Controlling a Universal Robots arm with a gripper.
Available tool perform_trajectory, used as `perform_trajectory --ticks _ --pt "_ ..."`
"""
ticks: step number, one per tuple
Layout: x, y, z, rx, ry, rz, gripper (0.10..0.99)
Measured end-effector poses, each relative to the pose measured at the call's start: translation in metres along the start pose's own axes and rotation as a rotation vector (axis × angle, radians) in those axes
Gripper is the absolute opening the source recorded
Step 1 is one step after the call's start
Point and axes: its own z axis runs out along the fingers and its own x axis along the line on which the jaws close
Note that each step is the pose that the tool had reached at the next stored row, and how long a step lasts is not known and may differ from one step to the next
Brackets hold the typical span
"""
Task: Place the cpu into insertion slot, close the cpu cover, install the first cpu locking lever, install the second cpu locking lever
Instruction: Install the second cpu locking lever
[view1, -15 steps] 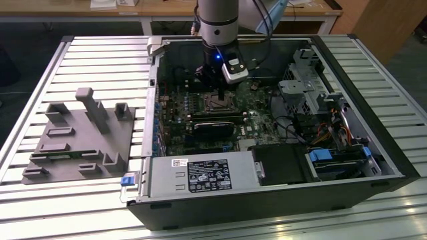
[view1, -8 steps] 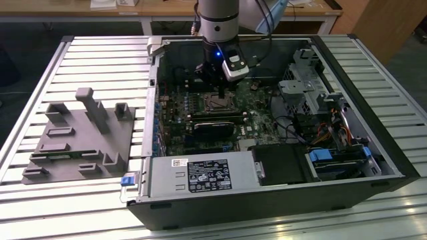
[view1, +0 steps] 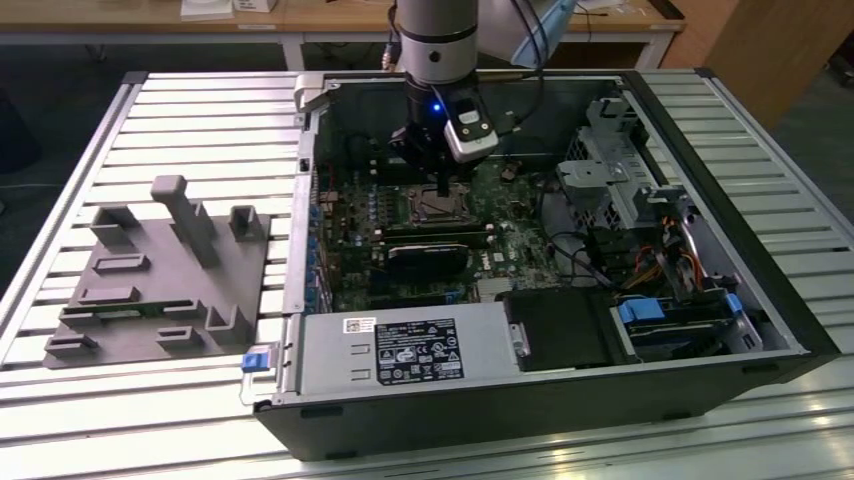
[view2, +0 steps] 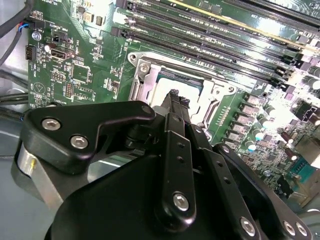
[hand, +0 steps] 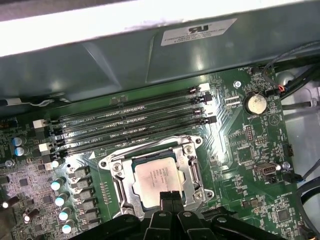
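In the exterior view, the gripper (view1: 442, 187) hung down inside the open computer case (view1: 747, 300), right above the insertion slot (view1: 442, 206) on the green motherboard (view1: 350, 270). A grey holder tray (view1: 147, 290) sat on the table (view1: 80, 150) toward the exterior view's left, well apart from the case. In the second wrist view, the two black fingers (view2: 176, 107) were pressed together with nothing between them, and their tips were just over the cpu (view2: 167, 90). In the first wrist view, the cpu (hand: 156, 176) lay flat in the insertion slot (hand: 186, 176) with its silver top showing. The cpu cover (hand: 120, 172) looked shut around it like a frame, and the long black memory slots (hand: 130, 131) ran just beside it. The fingertips (hand: 171, 199) sat at the edge of the chip, but I could not tell if they touched it. Things could have gone wrong here, I think. If the closed fingers pushed down too hard, they might have scratched the chip or bent the tiny pins under it. If they slid sideways, they might have bumped the cover or the small round parts (hand: 62, 200) near it.
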Motion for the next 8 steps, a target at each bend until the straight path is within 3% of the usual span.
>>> perform_trajectory --ticks 8 --pt "-0.0006 -0.0026 0.0001 0.0 0.0 0.0 0.106"
